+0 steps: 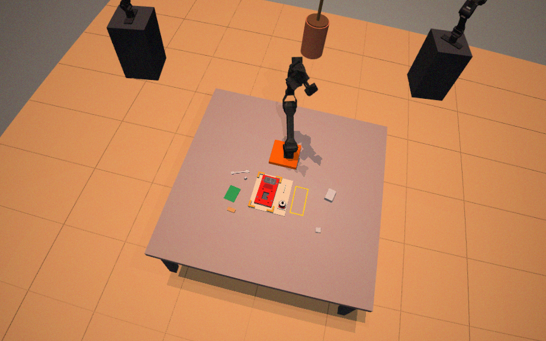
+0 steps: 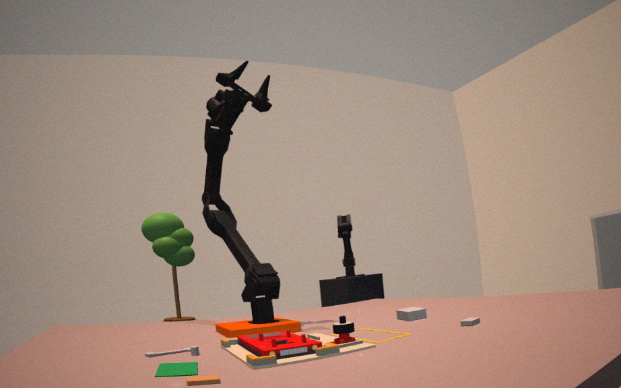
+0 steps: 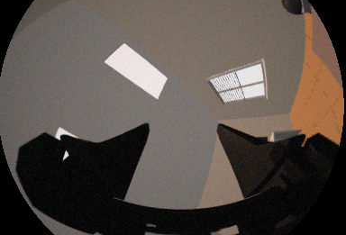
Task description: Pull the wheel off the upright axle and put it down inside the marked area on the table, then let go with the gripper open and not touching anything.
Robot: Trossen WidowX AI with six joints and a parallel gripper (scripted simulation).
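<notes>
The black wheel sits on its upright axle at the right front corner of the beige fixture plate. The yellow-outlined marked area lies on the table just right of the wheel, with nothing inside it. My gripper is open and empty. It is raised high above the arm's orange base, points up at the ceiling, and is far from the wheel.
A red board covers the left part of the fixture plate. A green card, a grey tool and a small orange block lie to the left. A grey block and a small white cube lie to the right.
</notes>
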